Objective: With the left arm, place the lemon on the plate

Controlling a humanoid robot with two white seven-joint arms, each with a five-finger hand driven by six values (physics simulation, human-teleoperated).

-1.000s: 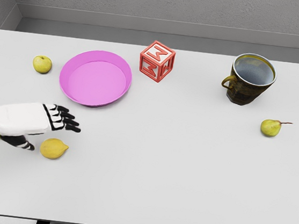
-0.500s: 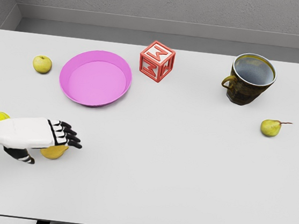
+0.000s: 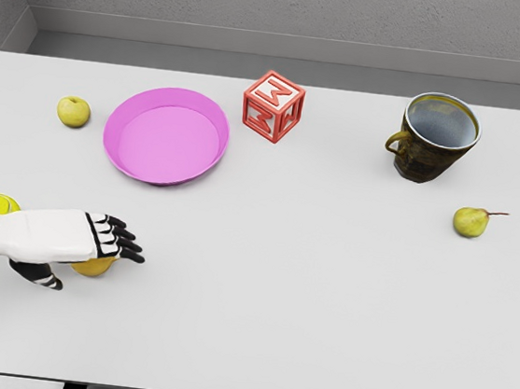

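The left hand (image 3: 95, 240) has dropped over the lemon (image 3: 92, 266), fingers loosely spread and not gripping, ready to close before carrying it to the plate (image 3: 166, 136).

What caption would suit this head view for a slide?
Left hand, fingers open, sits over the lemon on the white table; the pink plate holds nothing.

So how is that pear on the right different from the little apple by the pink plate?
The pear tapers toward a thin brown stem pointing right; the apple is round with only a dark dimple on top. The pear lies alone near the table's right edge, below the mug; the apple sits just left of the plate. Both are small and yellow-green.
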